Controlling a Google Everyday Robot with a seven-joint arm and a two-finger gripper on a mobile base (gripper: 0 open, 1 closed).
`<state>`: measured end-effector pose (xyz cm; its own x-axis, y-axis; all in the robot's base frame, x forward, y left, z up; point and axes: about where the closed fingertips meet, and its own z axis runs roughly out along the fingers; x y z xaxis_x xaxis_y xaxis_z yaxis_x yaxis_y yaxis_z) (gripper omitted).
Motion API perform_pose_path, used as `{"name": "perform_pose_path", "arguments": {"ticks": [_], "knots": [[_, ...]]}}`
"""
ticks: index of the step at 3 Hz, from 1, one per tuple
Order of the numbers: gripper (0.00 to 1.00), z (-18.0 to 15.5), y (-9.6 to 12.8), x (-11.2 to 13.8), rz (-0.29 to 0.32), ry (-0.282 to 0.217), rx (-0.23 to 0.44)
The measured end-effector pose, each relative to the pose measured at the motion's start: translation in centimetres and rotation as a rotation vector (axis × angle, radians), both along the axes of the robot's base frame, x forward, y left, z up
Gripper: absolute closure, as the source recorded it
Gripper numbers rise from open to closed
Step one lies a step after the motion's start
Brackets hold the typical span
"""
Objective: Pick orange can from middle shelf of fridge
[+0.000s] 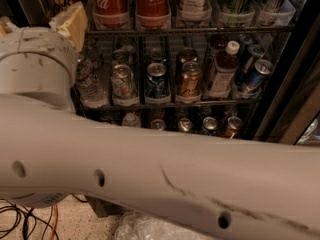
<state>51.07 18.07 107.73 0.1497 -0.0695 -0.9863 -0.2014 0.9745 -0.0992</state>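
The orange can stands upright on the middle shelf of the fridge, in a clear lane tray between a blue can and a white-capped bottle. My white arm crosses the whole foreground and hides most of the shelf below. My gripper shows only as a pale yellowish tip at the upper left, in front of the shelf's left end. It is well to the left of the orange can and not touching it.
Tall red Coca-Cola cans stand on the shelf above. A silver can and water bottles are on the left of the middle shelf, tilted blue cans on the right. Cables lie on the floor.
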Motion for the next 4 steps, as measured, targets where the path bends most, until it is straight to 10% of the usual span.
{"name": "perform_pose_path", "arguments": {"ticks": [4], "knots": [[0.29, 0.2, 0.2, 4.8, 0.018, -0.022, 0.005]]}}
